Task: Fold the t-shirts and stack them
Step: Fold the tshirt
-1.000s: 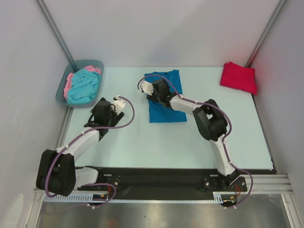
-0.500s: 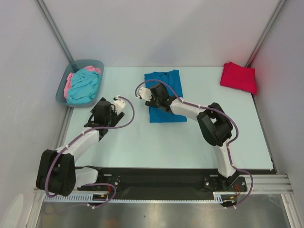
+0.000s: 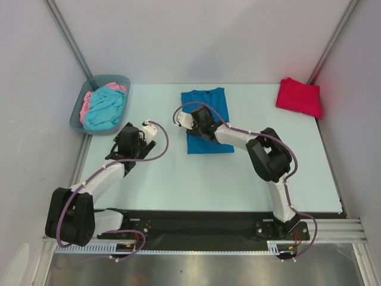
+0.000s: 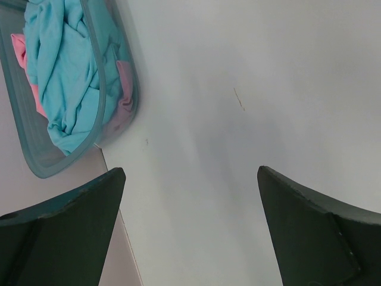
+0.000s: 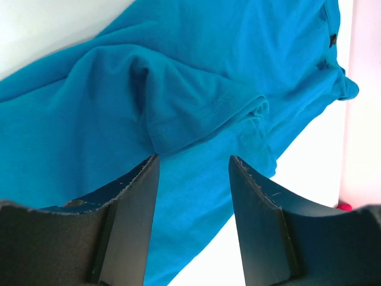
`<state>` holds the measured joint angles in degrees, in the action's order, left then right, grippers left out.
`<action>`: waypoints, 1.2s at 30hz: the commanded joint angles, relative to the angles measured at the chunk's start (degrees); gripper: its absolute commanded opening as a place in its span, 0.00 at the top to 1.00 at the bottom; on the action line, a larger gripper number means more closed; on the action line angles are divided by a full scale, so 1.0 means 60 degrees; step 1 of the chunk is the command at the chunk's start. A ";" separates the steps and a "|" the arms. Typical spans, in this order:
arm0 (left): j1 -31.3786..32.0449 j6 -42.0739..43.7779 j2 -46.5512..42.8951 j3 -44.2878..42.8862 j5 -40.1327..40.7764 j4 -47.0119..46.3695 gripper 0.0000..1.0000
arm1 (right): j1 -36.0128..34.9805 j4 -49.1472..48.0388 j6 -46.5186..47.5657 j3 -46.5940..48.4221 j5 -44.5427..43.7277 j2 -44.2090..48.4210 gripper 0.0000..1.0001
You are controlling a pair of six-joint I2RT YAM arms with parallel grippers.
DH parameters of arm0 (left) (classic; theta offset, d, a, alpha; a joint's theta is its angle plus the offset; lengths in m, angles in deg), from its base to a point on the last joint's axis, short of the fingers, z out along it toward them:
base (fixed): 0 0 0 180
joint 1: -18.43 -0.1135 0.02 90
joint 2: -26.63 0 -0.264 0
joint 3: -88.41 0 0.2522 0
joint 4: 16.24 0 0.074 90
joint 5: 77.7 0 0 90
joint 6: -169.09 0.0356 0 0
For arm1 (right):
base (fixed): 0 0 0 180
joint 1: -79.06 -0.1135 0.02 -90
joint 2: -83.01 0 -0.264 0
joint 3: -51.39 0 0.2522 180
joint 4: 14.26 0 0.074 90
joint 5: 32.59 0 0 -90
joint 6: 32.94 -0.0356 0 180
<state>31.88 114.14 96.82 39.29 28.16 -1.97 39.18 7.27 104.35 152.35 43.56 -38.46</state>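
Note:
A deep blue t-shirt [image 3: 208, 107] lies partly folded on the table's middle back. In the right wrist view it [image 5: 196, 89] fills the frame, with a raised fold just above the fingers. My right gripper [image 3: 200, 122] hovers over its left side, open and empty [image 5: 193, 164]. A folded red t-shirt [image 3: 299, 96] lies at the back right. Turquoise [image 3: 106, 107] and pink [image 3: 87, 102] shirts lie crumpled in the bin, also in the left wrist view [image 4: 65, 77]. My left gripper [image 3: 130, 138] is open and empty [image 4: 190, 173] over bare table right of the bin.
The grey-blue plastic bin [image 3: 80, 122] stands at the table's back left corner, its wall showing in the left wrist view [image 4: 116, 71]. White enclosure walls rise behind and at both sides. The table's left edge [image 4: 119, 238] runs near my left gripper.
My right gripper has drawn back from the far part of the blue shirt toward its near part. The left arm has not moved.

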 commanded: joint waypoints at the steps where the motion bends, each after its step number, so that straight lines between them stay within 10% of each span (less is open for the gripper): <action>1: -0.0060 -0.0011 -0.0258 -0.0040 -0.0153 -0.0159 0.00 | 0.0025 -0.0372 0.0088 0.0042 0.0081 -0.0189 0.45; 13: -0.0060 -0.0011 -0.0185 -0.0040 -0.0153 -0.0159 0.00 | 0.0055 -0.0724 0.0249 0.0042 -0.0036 -0.0643 0.51; 22: -0.0060 -0.0011 -0.0127 -0.0055 -0.0167 -0.0159 0.00 | -0.0033 -0.1206 0.0585 -0.0002 -0.0534 -0.0673 0.95; 36: -0.0060 -0.0011 -0.0053 -0.0055 -0.0182 -0.0159 0.00 | -0.0355 -0.2408 0.1434 0.0657 -0.1104 -0.0790 1.00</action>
<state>31.88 114.11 96.82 39.29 28.13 -1.94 38.24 -2.37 110.43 153.00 38.99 -42.98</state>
